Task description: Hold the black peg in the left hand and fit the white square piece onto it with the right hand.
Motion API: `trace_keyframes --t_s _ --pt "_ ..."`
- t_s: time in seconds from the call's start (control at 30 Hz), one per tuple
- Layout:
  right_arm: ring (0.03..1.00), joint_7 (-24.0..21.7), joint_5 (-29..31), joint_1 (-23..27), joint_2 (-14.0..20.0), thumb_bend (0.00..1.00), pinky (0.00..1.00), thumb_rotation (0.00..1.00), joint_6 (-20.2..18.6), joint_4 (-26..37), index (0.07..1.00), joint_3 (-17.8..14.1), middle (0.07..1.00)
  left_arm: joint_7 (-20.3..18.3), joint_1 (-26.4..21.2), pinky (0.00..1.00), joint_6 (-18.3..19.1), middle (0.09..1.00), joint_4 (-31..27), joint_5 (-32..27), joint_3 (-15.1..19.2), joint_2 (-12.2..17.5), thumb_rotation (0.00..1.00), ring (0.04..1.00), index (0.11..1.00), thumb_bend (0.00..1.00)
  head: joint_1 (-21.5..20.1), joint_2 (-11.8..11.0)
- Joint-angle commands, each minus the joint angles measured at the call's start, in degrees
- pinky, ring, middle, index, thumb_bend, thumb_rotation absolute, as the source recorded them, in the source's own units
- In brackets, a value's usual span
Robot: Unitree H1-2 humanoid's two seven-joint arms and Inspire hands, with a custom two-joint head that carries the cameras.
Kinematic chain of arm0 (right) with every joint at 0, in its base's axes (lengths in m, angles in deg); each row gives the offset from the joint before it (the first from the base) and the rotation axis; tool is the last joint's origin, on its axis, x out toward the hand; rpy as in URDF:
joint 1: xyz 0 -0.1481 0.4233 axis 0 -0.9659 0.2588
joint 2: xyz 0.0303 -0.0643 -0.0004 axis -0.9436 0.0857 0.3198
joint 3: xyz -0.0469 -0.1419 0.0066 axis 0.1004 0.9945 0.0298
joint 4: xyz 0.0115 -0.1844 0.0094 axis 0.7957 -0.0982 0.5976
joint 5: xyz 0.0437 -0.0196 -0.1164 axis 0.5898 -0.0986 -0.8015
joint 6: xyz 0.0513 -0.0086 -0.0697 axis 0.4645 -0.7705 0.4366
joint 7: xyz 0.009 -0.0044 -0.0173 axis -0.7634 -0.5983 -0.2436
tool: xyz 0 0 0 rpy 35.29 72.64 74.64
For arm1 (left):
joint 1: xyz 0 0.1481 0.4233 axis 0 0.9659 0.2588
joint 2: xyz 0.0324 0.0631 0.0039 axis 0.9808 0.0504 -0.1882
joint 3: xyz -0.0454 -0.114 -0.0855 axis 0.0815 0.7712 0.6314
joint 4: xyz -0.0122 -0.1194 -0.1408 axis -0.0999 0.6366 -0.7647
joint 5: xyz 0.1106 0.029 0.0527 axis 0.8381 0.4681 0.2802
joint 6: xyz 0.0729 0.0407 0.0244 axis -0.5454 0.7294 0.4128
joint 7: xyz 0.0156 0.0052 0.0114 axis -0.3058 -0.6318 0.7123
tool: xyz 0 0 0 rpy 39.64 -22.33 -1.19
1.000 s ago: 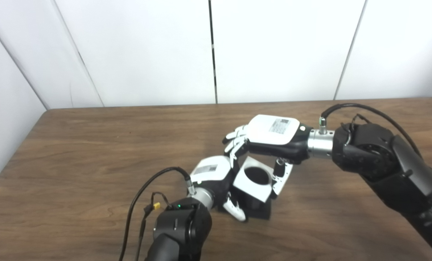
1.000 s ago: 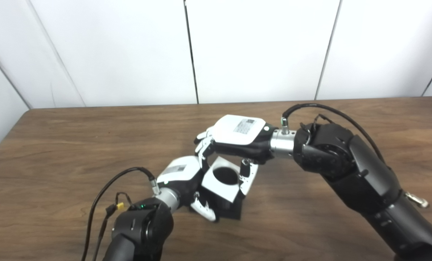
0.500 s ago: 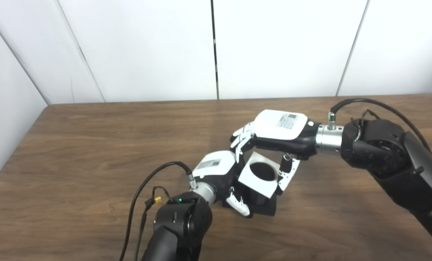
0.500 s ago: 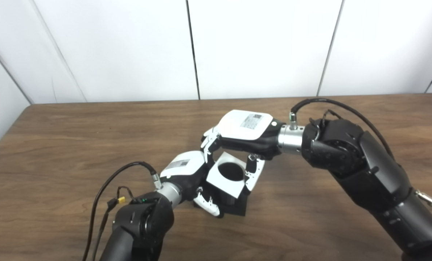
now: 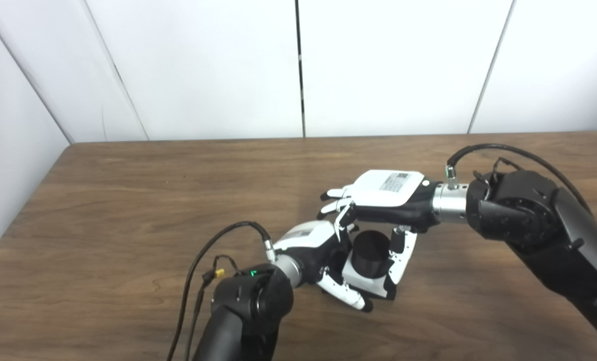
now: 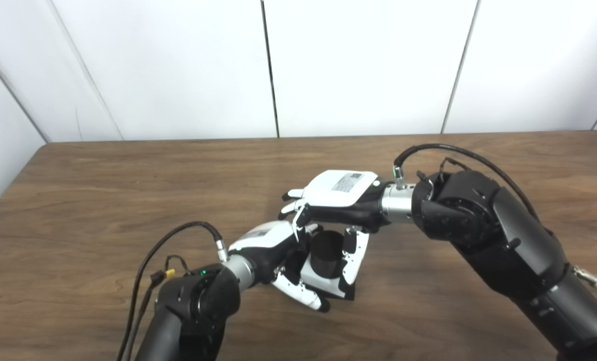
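On the desk (image 5: 128,200), the white square piece (image 5: 366,283) is seated around the black peg (image 5: 371,253); left hand (image 5: 323,250) apparently grips the base, right hand (image 5: 378,210) is opening around the piece.

Both head cameras sit side by side, looking down and forward over the near edge of the desk (image 5: 128,200). They share nearly the whole desk and the far wall (image 6: 358,65), close in.
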Motion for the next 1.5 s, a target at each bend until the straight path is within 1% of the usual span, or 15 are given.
trace_keyframes --t_s 0.0,0.13,0.23,0.4,0.6,0.67,0.83,0.97,1.1,1.13,1.27,1.3,1.37,1.43,1.47 --pt "1.000 0.20 -0.08 2.54 0.64 1.00 0.94 0.34 -0.55 0.27 0.865 -1.25 0.918 -4.65 0.56 0.96 1.05 0.987 1.57 0.90 0.88 0.60 0.40 0.993 1.000 1.00 0.13 0.09" --pt "1.000 0.13 -0.04 2.65 0.44 1.00 0.95 0.34 -1.01 -0.42 0.861 -1.49 0.923 -5.65 0.63 0.94 1.05 0.984 1.11 2.90 2.14 -0.02 0.41 0.984 1.000 1.00 0.17 -0.06" --pt "1.000 0.21 0.03 2.61 0.32 1.00 0.96 0.32 -1.39 -0.72 0.866 -1.80 0.926 -5.49 1.08 0.91 1.05 0.982 0.83 4.40 3.03 -0.75 0.39 0.974 1.000 1.00 0.20 -0.45" --pt "1.000 0.89 0.21 2.58 0.60 1.00 0.98 0.32 -1.39 -1.45 0.901 -2.95 0.943 -4.23 1.55 0.90 1.04 0.982 0.53 5.65 4.60 -1.48 0.38 0.975 1.000 1.00 1.51 -0.57" --pt "1.000 1.73 2.61 3.38 1.53 1.00 0.97 0.33 -0.20 -3.37 0.937 -5.81 0.956 -4.61 0.46 0.90 1.06 0.991 -1.10 6.86 9.05 -2.44 0.38 0.985 1.000 1.00 3.22 -1.27" --pt "1.000 1.68 3.59 3.64 1.78 1.00 0.97 0.35 -1.07 -3.95 0.944 -7.08 0.962 -4.51 -0.13 0.85 1.02 0.977 -2.13 5.73 10.20 -1.54 0.38 0.959 1.000 1.00 2.57 -2.15" --pt "1.000 2.53 6.54 3.84 1.92 1.00 0.95 0.39 -2.70 -6.49 0.935 -10.26 0.957 -6.86 -1.31 0.77 1.05 0.982 -4.99 1.87 14.76 0.26 0.37 0.953 1.000 1.00 1.98 -1.65" --pt "0.976 2.48 8.67 3.86 1.90 1.00 0.86 0.41 -5.67 -7.89 0.931 -12.17 0.947 -8.78 -1.45 0.79 1.05 0.997 -7.06 -1.08 17.94 1.76 0.42 0.984 1.000 1.00 1.22 -1.62" --pt "0.927 3.26 10.73 3.67 2.19 1.00 0.81 0.46 -6.04 -11.18 0.933 -13.40 0.933 -10.73 -1.03 0.79 1.06 0.987 -8.88 -4.59 20.70 4.40 0.46 0.966 1.000 1.00 0.73 -1.32" --pt "0.923 2.89 11.16 3.82 2.39 1.00 0.81 0.47 -6.64 -11.90 0.931 -13.43 0.934 -11.36 -0.90 0.82 1.01 0.981 -9.10 -5.65 21.32 5.08 0.45 0.964 1.000 1.00 0.41 -1.54" --pt "0.937 0.22 15.32 3.53 3.30 1.00 0.84 0.44 -15.00 -13.00 0.936 -14.63 0.948 -12.43 0.14 0.88 1.01 0.989 -9.53 -13.40 26.12 6.56 0.44 0.976 1.000 1.00 -0.16 -1.45" --pt "0.946 -0.03 17.37 3.02 3.42 1.00 0.86 0.44 -16.73 -13.54 0.938 -15.67 0.953 -11.83 0.71 0.88 1.00 0.991 -9.82 -15.11 27.43 6.67 0.44 0.975 1.000 1.00 -0.16 -1.45" --pt "0.967 1.50 21.17 0.62 3.98 1.00 0.88 0.51 -17.17 -14.90 0.948 -18.87 0.966 -8.55 2.68 0.86 1.05 0.983 -10.88 -18.59 31.46 5.73 0.53 0.960 0.999 0.92 -0.24 -1.44" --pt "0.952 4.56 23.45 -2.58 4.02 1.00 0.87 0.65 -17.99 -14.84 0.954 -22.63 0.961 -2.47 4.99 0.86 1.05 0.949 -11.22 -22.12 34.99 4.14 0.68 0.931 0.992 0.81 -0.52 -0.92" --pt "0.940 6.51 23.26 -4.24 4.07 1.00 0.87 0.71 -18.78 -13.95 0.953 -24.20 0.954 1.19 6.07 0.88 1.03 0.940 -11.02 -24.52 36.34 3.29 0.72 0.930 0.988 0.79 -0.63 -0.85"
